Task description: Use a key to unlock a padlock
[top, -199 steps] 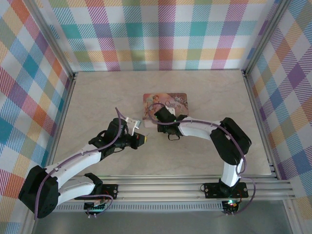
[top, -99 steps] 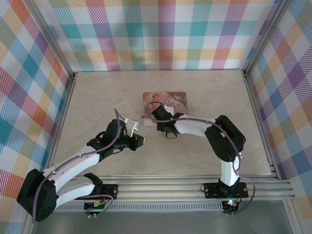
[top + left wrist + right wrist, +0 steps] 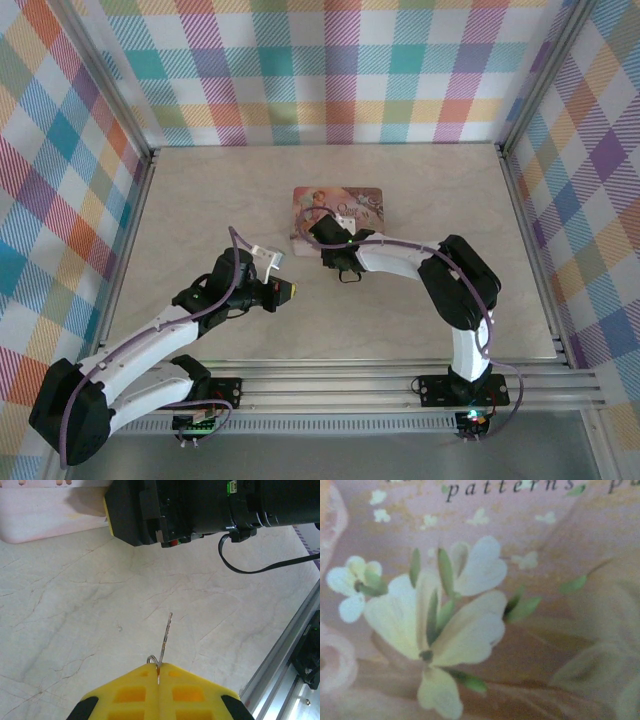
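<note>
Key [image 3: 166, 632]: clamped in left tool [image 3: 158, 667], yellow fingers [image 3: 135, 692] pressed together on it with no gap. Only thin blade free, seen edge-on, jutting forward over bare tabletop [image 3: 75, 605]. Head buried between fingers; teeth too fine to read. Small wire ring [image 3: 151, 658] pokes out at fingertips, just beside blade. From above, too small to pick out at yellow tip of left tool [image 3: 287, 290], near front-left of tin [image 3: 350, 205] but apart from it.

Padlock: place cannot be told.

Right tool [image 3: 320, 233]: at near-left corner of tin, on or just above its edge; cannot tell which. Fingers masked from above by own black wrist, so width of opening cannot be told. Black body of right arm [image 3: 200, 505] crosses top of left wrist view, cut off by frame, with pink side of tin [image 3: 40, 525] behind it at upper left.

Tin: flat on tabletop [image 3: 200, 200], picture face up; contents hidden under lid. Right wrist view pressed close to lid [image 3: 520, 605]: blurred pale flowers, green leaves, printed word "patterns" at top, other lettering cut off at right edge.
</note>
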Controlling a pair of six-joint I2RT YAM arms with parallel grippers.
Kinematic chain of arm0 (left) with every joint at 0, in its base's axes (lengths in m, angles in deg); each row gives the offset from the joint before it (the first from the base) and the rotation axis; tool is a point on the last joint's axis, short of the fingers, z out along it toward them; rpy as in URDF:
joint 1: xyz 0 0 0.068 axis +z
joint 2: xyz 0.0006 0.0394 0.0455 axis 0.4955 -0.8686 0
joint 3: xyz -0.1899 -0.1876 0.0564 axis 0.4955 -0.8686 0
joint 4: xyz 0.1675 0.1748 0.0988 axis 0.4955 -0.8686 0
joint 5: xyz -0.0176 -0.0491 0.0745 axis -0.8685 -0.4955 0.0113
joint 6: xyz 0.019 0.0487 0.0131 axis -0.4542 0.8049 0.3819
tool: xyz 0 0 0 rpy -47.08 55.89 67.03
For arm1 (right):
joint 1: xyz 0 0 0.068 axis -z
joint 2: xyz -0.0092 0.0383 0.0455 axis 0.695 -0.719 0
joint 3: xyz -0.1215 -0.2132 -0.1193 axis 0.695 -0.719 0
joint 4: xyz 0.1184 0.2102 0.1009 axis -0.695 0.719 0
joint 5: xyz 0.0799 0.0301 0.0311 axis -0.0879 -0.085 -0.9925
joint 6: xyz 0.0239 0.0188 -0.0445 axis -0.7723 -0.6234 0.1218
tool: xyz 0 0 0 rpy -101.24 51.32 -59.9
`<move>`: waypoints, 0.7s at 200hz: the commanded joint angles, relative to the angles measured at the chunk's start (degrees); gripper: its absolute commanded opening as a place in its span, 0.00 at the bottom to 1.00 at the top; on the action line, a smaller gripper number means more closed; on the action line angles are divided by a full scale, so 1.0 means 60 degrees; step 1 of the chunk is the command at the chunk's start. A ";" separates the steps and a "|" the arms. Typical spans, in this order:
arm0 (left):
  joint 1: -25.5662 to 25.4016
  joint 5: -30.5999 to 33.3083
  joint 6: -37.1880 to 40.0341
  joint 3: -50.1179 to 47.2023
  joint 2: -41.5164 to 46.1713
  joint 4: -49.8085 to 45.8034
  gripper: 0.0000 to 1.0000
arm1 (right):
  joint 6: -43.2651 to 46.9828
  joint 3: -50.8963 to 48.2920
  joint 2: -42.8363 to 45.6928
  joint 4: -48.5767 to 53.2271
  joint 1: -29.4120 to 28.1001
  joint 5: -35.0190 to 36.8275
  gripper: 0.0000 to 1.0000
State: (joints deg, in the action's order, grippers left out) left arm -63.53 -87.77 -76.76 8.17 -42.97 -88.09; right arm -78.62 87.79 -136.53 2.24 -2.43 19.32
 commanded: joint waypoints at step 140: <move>0.0056 -0.0270 0.0615 0.0177 0.0154 0.0438 0.00 | 0.1391 0.0431 0.1325 0.1221 0.0739 -0.2789 0.01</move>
State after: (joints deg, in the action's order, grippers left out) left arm -63.53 -87.62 -75.23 8.19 -41.36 -88.66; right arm -72.65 88.01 -132.48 4.93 0.26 10.69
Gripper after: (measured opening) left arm 0.046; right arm 0.184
